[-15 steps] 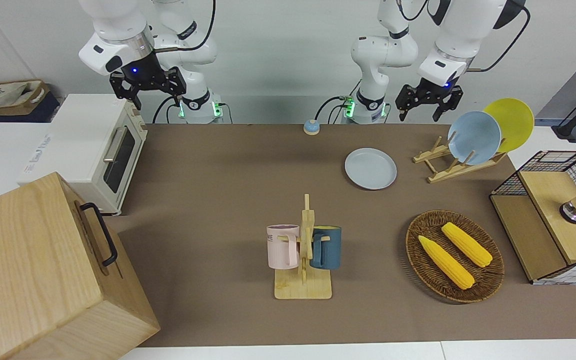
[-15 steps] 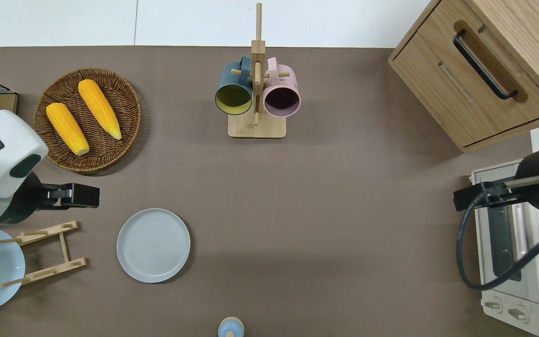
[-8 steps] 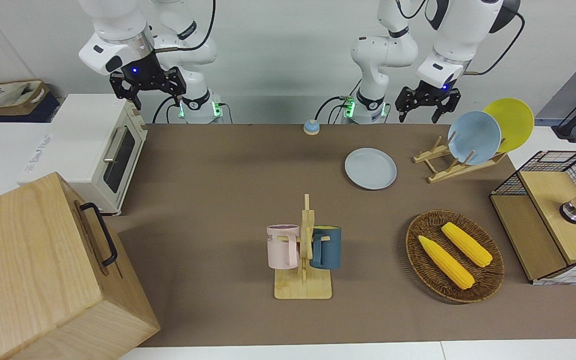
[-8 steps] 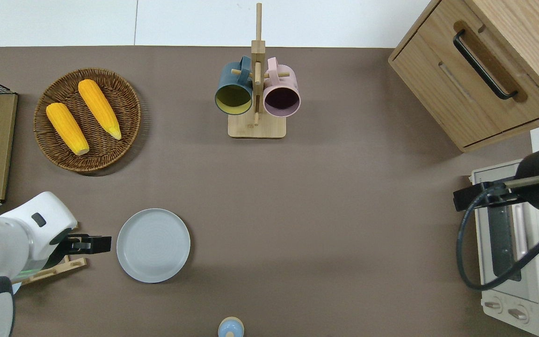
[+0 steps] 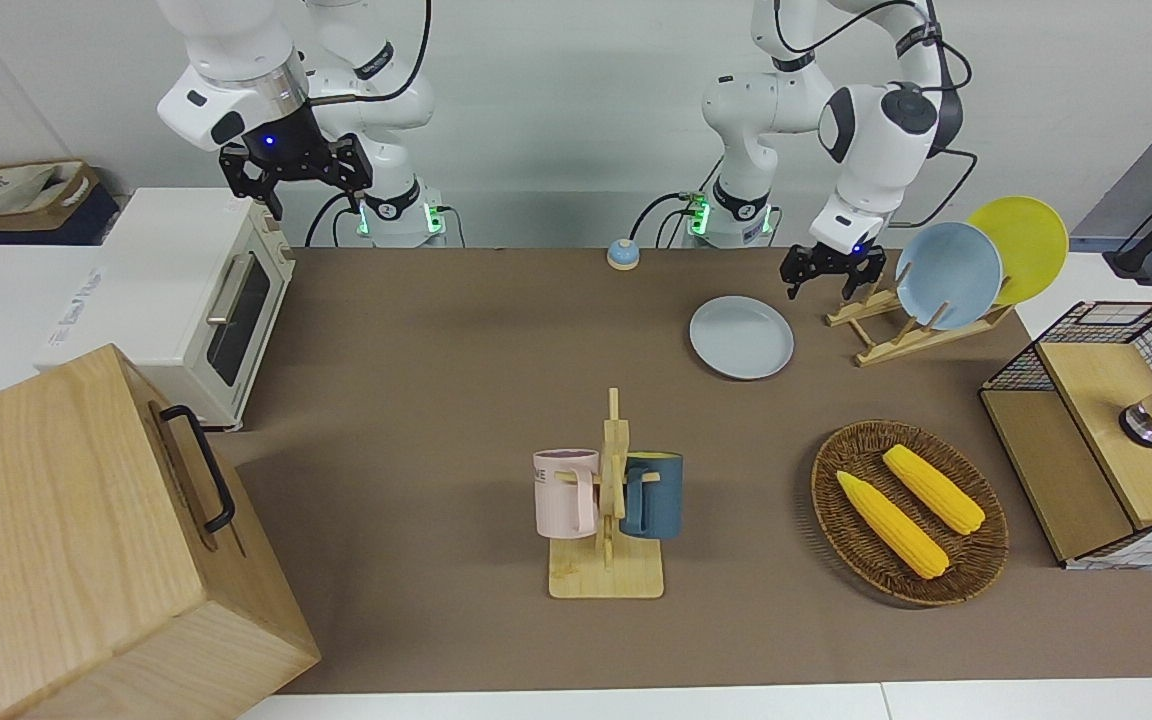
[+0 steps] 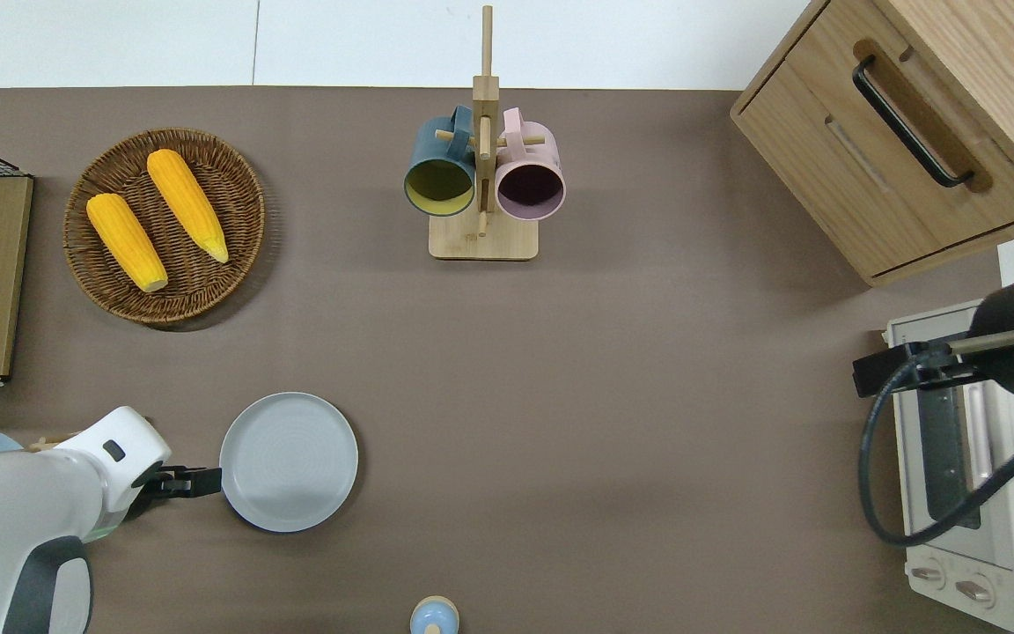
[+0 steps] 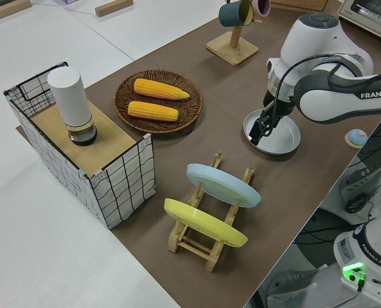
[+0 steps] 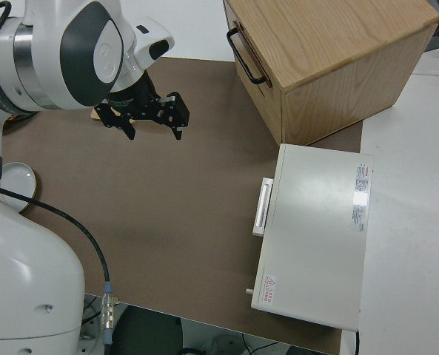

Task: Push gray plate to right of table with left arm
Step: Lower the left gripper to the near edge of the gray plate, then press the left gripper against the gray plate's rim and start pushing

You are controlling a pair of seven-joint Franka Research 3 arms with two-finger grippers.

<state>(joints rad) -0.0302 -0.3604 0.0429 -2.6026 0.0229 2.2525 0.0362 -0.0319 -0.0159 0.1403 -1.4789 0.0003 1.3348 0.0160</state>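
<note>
Overhead view, near to far: 1 bell (image 6: 434,615) at bench (image 6: 613,414) edge nearest robots; 1 gray plate (image 6: 289,461) flat on bench toward left arm's end, near that edge; 2 mugs (image 6: 439,179) on 1 stand w/ 2 corn cobs (image 6: 126,241) in 1 basket (image 6: 111,298) by the farthest edge. Left side view adds what overhead mostly hides: 2 plates, 1 blue (image 7: 223,184) + 1 yellow (image 7: 205,222), leaning in 1 rack. Left tool (image 6: 199,481) low just beside plate rim, contact can't tell; fingers spread, holding nothing. Right tool (image 5: 294,172) parked, fingers spread.
</note>
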